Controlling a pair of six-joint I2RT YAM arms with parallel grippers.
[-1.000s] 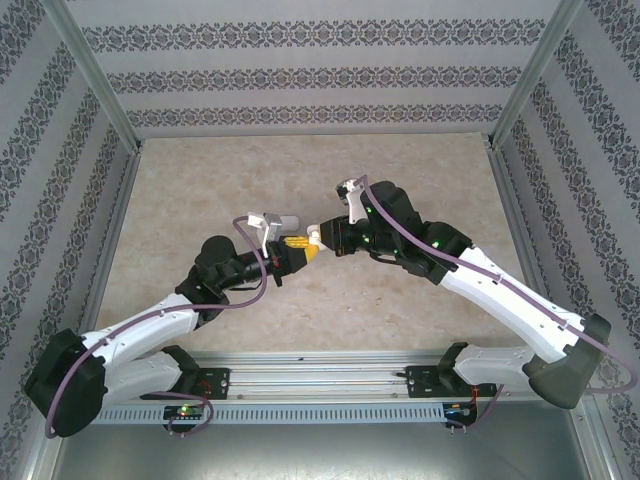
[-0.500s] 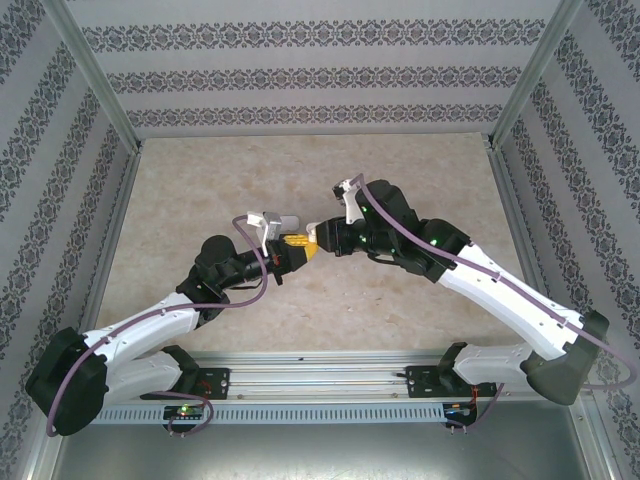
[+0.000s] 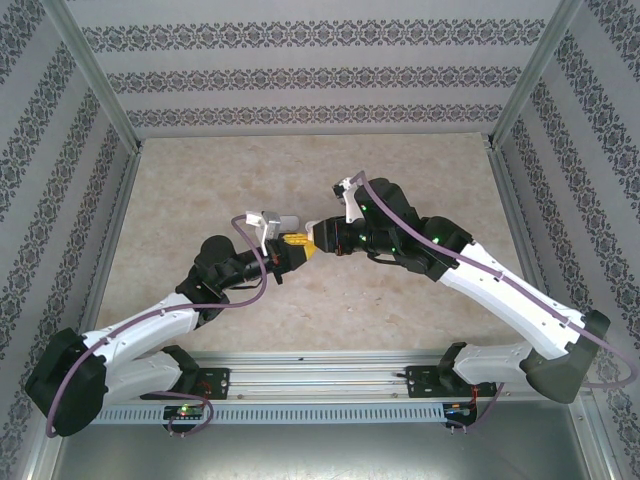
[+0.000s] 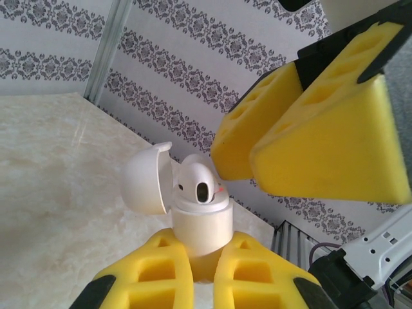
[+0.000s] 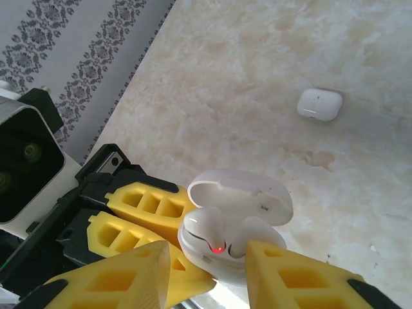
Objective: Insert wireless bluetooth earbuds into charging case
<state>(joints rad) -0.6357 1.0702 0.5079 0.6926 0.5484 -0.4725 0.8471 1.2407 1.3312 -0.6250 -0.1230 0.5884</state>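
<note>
My left gripper point(image 4: 201, 283) is shut on the base of a white charging case point(image 4: 201, 225), held up with its lid point(image 4: 147, 177) open. A white earbud point(image 4: 196, 180) sits in the case's top, showing a small red light. In the right wrist view two earbuds point(image 5: 201, 225) rest side by side in the case point(image 5: 225, 261) under the open lid point(image 5: 241, 193). My right gripper point(image 5: 209, 273) is open, one yellow finger on each side of the case and nothing pinched between them. From above, the left gripper point(image 3: 288, 247) and right gripper point(image 3: 318, 238) meet tip to tip mid-table.
A second, closed white case point(image 5: 319, 104) lies alone on the marble tabletop point(image 3: 200, 190) beyond the grippers. Patterned walls and metal posts point(image 3: 95, 75) enclose the table on three sides.
The right gripper's jaws have spread apart, letting go of the earbud, which now sits in the case. The left gripper has kept its hold on the case.
</note>
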